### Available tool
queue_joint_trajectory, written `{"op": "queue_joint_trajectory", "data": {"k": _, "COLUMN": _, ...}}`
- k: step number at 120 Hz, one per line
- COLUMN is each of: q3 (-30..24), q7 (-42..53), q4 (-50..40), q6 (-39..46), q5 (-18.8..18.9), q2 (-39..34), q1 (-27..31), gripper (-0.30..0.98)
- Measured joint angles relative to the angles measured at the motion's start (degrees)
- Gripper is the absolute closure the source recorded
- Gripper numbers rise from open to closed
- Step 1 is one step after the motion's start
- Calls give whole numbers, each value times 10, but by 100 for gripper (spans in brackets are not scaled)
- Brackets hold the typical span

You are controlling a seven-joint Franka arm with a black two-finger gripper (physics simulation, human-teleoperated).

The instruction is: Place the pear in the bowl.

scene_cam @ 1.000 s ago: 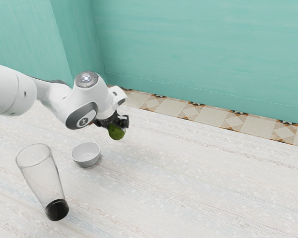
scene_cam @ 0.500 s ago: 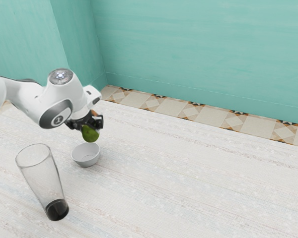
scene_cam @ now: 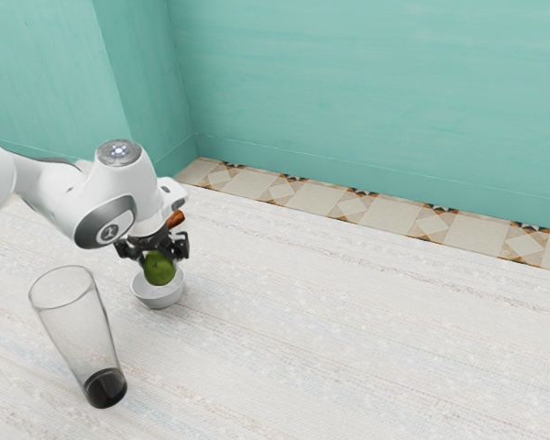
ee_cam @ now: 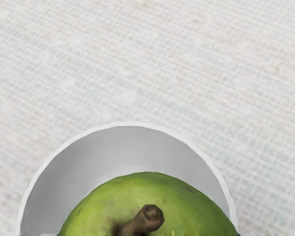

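Your gripper [scene_cam: 159, 258] is clamped on the pear [scene_cam: 159, 269], with a finger to either side of it, right at the mouth of the bowl [scene_cam: 157, 298]; you can't tell from here whether the fruit touches the bottom. In the wrist view, you see its stem [ee_cam: 143, 220] facing the camera, and the tall glass [scene_cam: 76, 325] is near the bowl on the table [scene_cam: 348, 348].
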Motion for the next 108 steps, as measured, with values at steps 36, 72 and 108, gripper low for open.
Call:
{"op": "queue_joint_trajectory", "data": {"k": 36, "q3": -10, "q7": 11, "q4": 44, "q6": -4, "q5": -5, "q2": -16, "q1": -16, "gripper": 6}}
{"op": "queue_joint_trajectory", "data": {"k": 72, "q3": 3, "q7": 122, "q4": 257, "q6": -252, "q5": -235, "q2": -39, "q1": -94, "gripper": 3}}
{"op": "queue_joint_trajectory", "data": {"k": 108, "q3": 44, "q7": 279, "q4": 372, "q6": -493, "q5": -310, "q2": -68, "q1": -67, "gripper": 2}}
